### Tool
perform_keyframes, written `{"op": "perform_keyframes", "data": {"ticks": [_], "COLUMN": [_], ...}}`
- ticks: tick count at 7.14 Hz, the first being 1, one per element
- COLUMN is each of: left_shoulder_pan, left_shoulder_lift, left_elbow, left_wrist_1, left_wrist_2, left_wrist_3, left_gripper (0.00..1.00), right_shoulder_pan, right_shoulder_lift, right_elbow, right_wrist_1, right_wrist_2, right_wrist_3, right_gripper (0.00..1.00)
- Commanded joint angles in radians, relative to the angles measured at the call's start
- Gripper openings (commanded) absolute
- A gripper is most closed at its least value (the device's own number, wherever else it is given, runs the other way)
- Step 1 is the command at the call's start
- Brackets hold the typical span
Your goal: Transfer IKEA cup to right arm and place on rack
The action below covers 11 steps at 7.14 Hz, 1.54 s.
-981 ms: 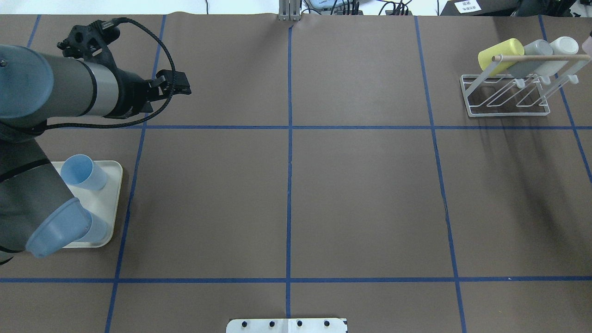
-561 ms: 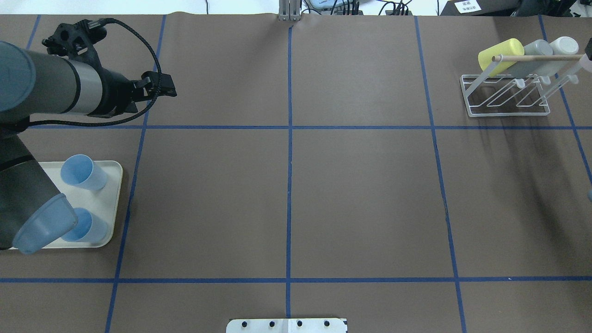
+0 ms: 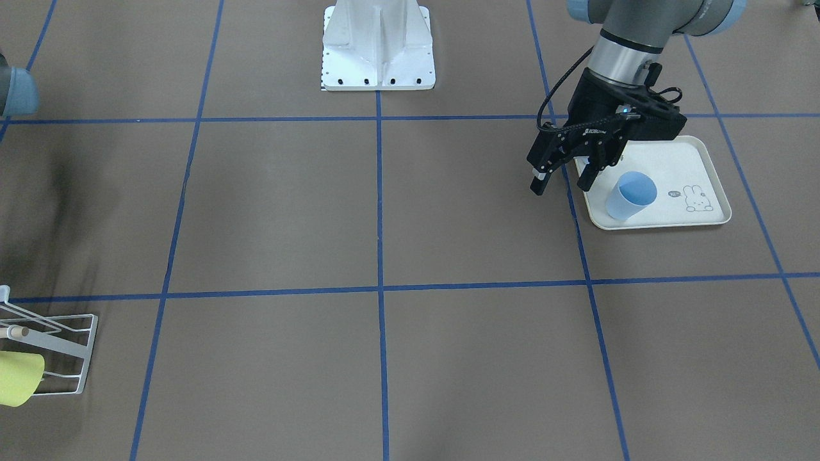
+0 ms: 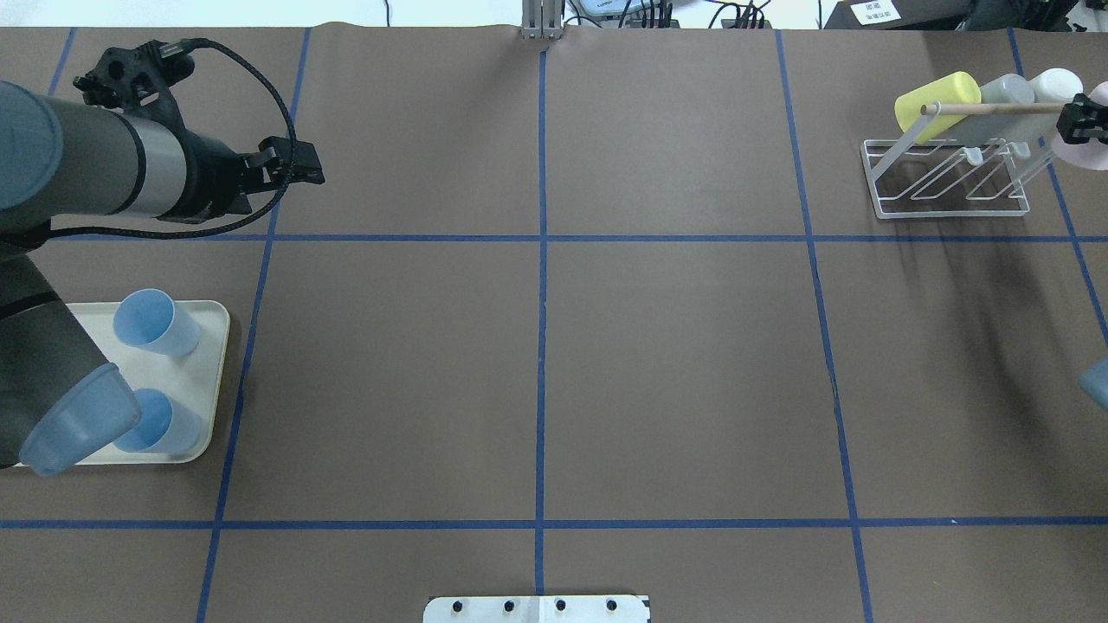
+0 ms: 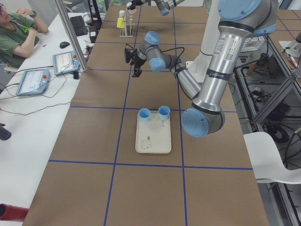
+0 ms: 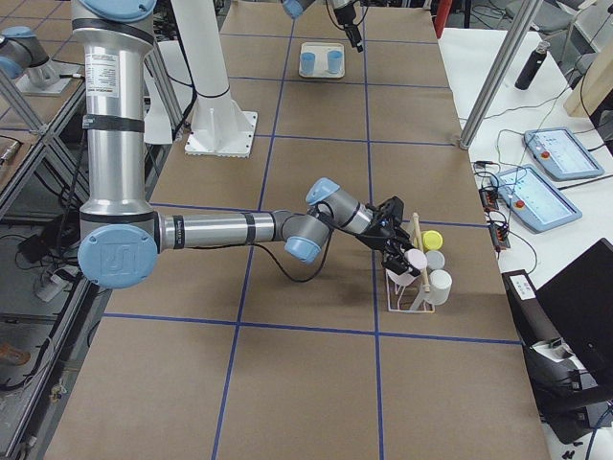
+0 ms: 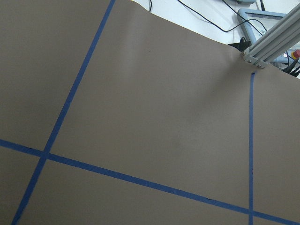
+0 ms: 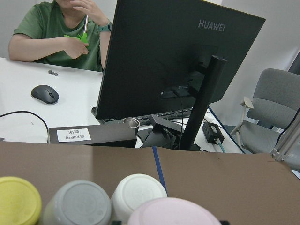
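The pink IKEA cup (image 4: 1094, 153) hangs at the right end of the white wire rack (image 4: 948, 206), beside the wooden peg. My right gripper (image 4: 1079, 121) is shut on it. The right wrist view shows the cup's pink bottom (image 8: 173, 212) low in the middle. From the exterior right view the right gripper (image 6: 399, 245) holds the pink cup (image 6: 415, 259) just above the rack (image 6: 407, 297). My left gripper (image 3: 561, 186) hovers open and empty at the left edge of the cream tray (image 3: 695, 160); from overhead this gripper (image 4: 305, 167) is at far left.
Yellow (image 4: 937, 104), grey (image 4: 995, 99) and white (image 4: 1052, 86) cups lie on the rack. Two blue cups (image 4: 160, 322) (image 4: 156, 421) stand on the tray (image 4: 212, 346). The robot base plate (image 3: 378, 48) is mid-table. A person (image 5: 16, 35) sits at the side desk.
The left gripper has drawn back to the left. The right gripper with the pink cup has come down at the rack's end.
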<state>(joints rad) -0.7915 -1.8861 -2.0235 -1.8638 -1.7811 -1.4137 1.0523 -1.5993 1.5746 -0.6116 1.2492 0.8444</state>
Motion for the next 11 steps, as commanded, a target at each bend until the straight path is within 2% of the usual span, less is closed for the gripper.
{"op": "perform_keyframes", "data": {"ticks": [1, 2, 3, 4, 6, 8, 9, 10, 11], "left_shoulder_pan": [0.0, 0.0, 0.0, 0.0, 0.0, 0.0, -0.02, -0.064, -0.136], "left_shoulder_lift": [0.001, 0.002, 0.002, 0.002, 0.002, 0.001, 0.001, 0.001, 0.002], "left_elbow": [0.0, 0.002, 0.002, 0.002, 0.002, 0.0, 0.002, -0.001, -0.001], "left_wrist_1": [-0.003, -0.003, -0.003, -0.003, -0.003, -0.003, 0.003, 0.05, 0.143], "left_wrist_2": [0.0, 0.0, 0.0, 0.002, 0.002, 0.002, -0.001, -0.042, -0.117], "left_wrist_3": [-0.005, -0.007, -0.008, -0.008, -0.008, -0.007, 0.007, 0.089, 0.234], "left_gripper": [1.0, 1.0, 1.0, 1.0, 1.0, 1.0, 1.0, 1.0, 1.0], "right_shoulder_pan": [-0.003, -0.005, -0.005, -0.005, -0.003, -0.002, 0.002, 0.009, 0.017], "right_shoulder_lift": [0.005, 0.007, 0.01, 0.009, 0.009, 0.004, -0.005, -0.013, -0.022], "right_elbow": [-0.021, -0.025, -0.025, -0.025, -0.019, -0.012, 0.025, 0.085, 0.178], "right_wrist_1": [0.0, 0.0, 0.0, 0.001, 0.001, 0.068, 0.069, 0.055, -0.032], "right_wrist_2": [-0.001, -0.001, -0.001, 0.001, 0.003, 0.024, 0.074, 0.129, 0.212], "right_wrist_3": [-0.002, -0.004, -0.01, -0.01, -0.048, -0.06, -0.059, -0.056, -0.047], "right_gripper": [0.0, 0.0, 0.7, 1.0, 1.0, 1.0, 1.0, 1.0, 1.0]}}
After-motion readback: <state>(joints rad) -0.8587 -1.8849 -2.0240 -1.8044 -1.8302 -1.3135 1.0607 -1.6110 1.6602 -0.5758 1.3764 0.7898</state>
